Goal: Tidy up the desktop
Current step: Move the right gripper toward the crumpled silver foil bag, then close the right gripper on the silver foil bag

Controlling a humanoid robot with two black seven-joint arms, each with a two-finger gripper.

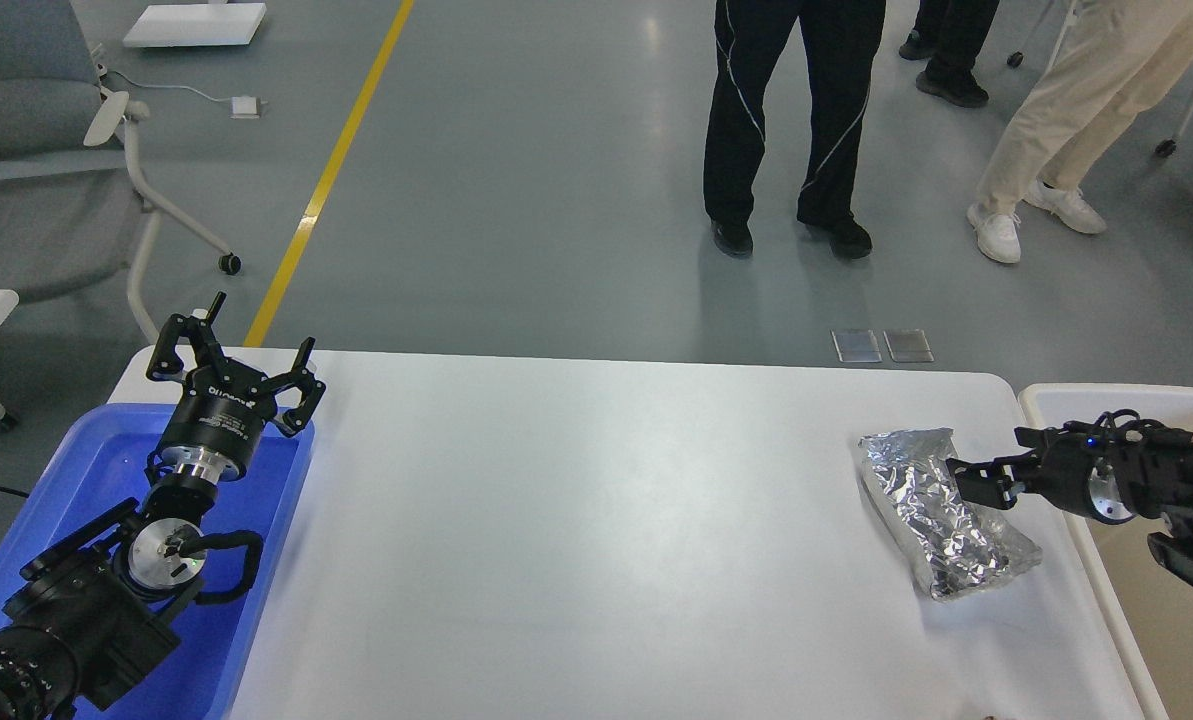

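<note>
The white desktop (606,520) fills the middle of the head view. A crumpled silver foil bag (931,520) lies on it near the right edge. My right gripper (988,456) comes in from the right, low over the bag's upper right part, with its fingers apart; I cannot tell whether it touches the foil. My left gripper (236,358) is open and empty, held above the far corner of the blue tray (96,470) at the left.
A beige-white bin (1056,396) stands against the desktop's right edge, under my right arm. Three people (786,120) stand on the floor beyond the far edge. A grey office chair (36,150) is at the far left.
</note>
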